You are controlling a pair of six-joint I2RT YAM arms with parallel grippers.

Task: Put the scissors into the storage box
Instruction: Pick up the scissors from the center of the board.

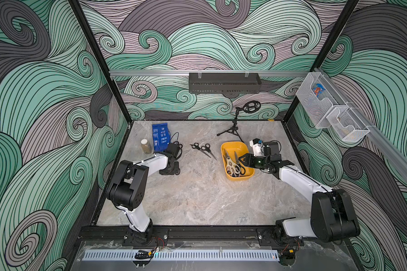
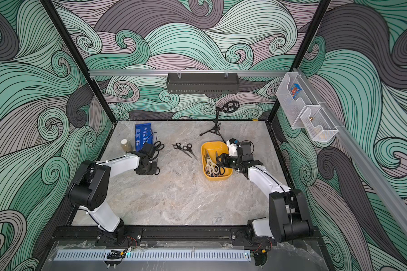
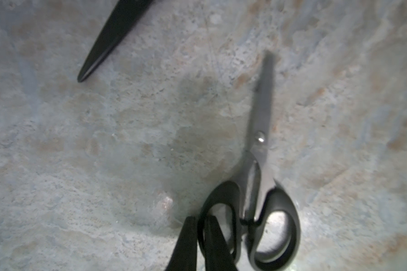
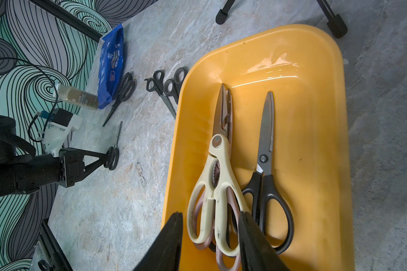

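The left claw point(image 3: 199, 219) was pinched together on the rim of one handle loop of a small pair of black-handled, metal-bladed scissors point(image 3: 260, 162), which lay low over the marbled grey tabletop point(image 1: 197, 199), well apart from the shallow mustard-yellow plastic storage box point(image 1: 235, 147). A hold that far from the pivot looked risky: on lifting, the blades would likely droop or swing and the loop could slide out of the pinch. The free handle might also fall open, so a splayed blade could snag the box rim.

The right claw point(image 4: 210, 214) hung over the near end of the box with its jaws apart, gripping nothing that I could see. It straddled the cream-handled scissors point(image 4: 219, 169), which lay on a pink-handled pair point(image 4: 221, 260) beside a larger black-handled pair point(image 4: 266, 150). If it stayed there, the two arms could meet over the box.

Two black pairs point(image 1: 203, 150) lay side by side along the likely path, and a low carry could knock them.
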